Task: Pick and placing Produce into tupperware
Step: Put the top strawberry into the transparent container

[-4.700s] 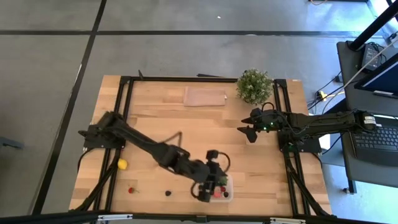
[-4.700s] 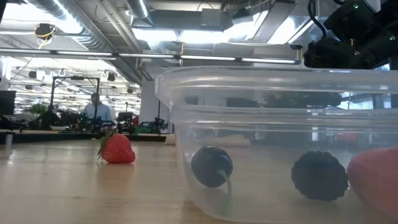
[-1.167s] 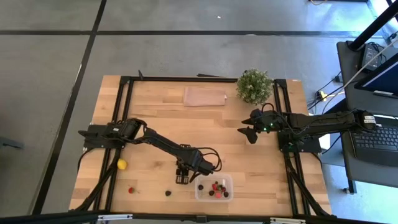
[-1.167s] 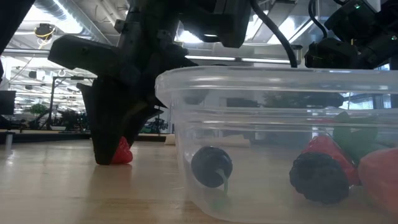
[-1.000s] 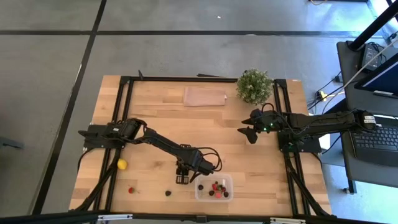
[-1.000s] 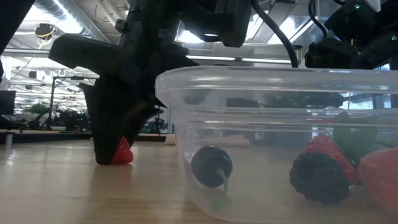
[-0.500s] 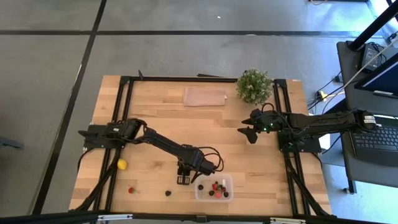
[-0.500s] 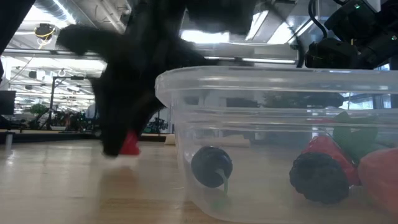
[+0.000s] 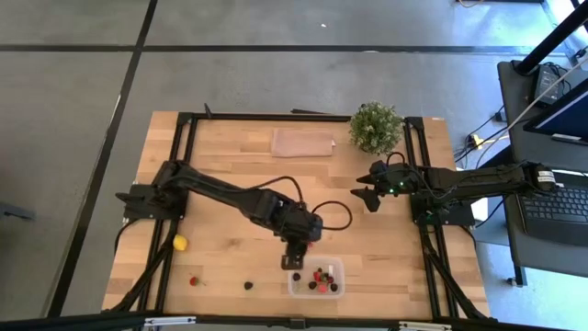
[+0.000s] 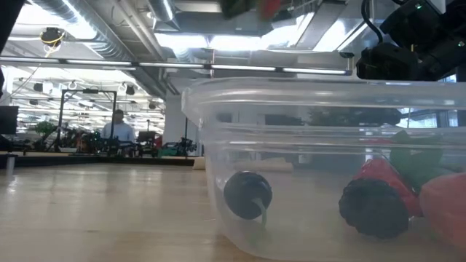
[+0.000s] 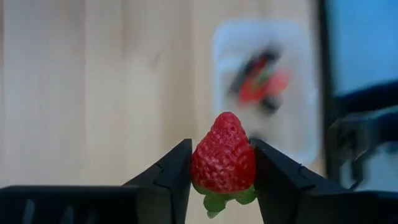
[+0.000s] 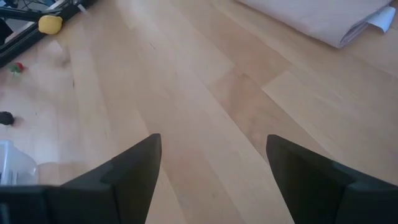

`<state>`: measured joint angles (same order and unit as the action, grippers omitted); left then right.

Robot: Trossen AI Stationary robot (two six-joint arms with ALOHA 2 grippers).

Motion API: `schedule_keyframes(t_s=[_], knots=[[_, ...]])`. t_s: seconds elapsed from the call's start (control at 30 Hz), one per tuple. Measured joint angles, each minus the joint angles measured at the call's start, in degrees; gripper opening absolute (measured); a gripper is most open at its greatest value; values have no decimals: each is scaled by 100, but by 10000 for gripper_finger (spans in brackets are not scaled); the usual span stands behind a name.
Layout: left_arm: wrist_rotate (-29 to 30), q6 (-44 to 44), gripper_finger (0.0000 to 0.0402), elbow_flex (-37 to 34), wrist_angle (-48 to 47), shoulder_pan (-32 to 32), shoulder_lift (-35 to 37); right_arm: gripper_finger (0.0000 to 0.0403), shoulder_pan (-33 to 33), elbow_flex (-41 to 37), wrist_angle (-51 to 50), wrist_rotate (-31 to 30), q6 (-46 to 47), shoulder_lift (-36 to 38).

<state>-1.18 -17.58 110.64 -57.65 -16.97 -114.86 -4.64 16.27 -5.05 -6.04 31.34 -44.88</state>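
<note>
While the high view takes in the whole desk (image 9: 230, 156), it gives the produce only as specks: at lower left a yellow lemon (image 9: 181, 243) lies by the left rail, with a loose strawberry (image 9: 194, 281) and a dark berry (image 9: 248, 285) along the bottom edge to its right. From the left edge of the desk the left arm reaches across toward the lower middle, where the left gripper (image 9: 292, 262) hangs just above and left of the tupperware (image 9: 316, 276). The left wrist view best shows what that gripper carries: its two dark fingers (image 11: 168, 180) are clamped on a red strawberry (image 11: 223, 155), tip pointing away from the camera, green leaves at the base, with the tub blurred over pale wood beyond.

Near the lower middle of the high view the clear tub holds several red and dark pieces. Up close in the low view, the same tub fills the right half of the frame, showing through its wall a round dark berry (image 10: 247, 194), a bumpy blackberry (image 10: 373, 206) and red fruit (image 10: 444, 207) behind it. A person (image 10: 119, 129) sits far back in the room at left.

At upper middle lie a brownish sheet (image 9: 302, 142) and a potted plant (image 9: 375, 127). Right of centre, the right gripper (image 9: 365, 196) waits, well apart from the tub; its wrist view shows the fingers (image 12: 127, 171) spread wide over bare wood, nothing between them.
</note>
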Motion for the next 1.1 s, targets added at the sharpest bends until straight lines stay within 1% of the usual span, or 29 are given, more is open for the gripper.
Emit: schedule_keyframes(t_s=[0.1,0.2,0.4,0.67,0.9,1.1], knots=[[-128,35,141,16,832,-92,41,291,1,0,19,0,4,0],[-125,166,147,22,1292,-209,-74,291,0,0,19,2,3,0],[-82,10,134,18,1392,-326,-596,291,1,0,13,5,39,0],[-108,-370,151,16,1401,-478,-1296,291,2,0,5,11,10,0],[-292,-520,142,12,1392,-553,-1656,291,2,0,-3,11,-38,0],[-262,-626,173,12,1421,-527,-1679,291,2,0,-17,11,-93,0]])
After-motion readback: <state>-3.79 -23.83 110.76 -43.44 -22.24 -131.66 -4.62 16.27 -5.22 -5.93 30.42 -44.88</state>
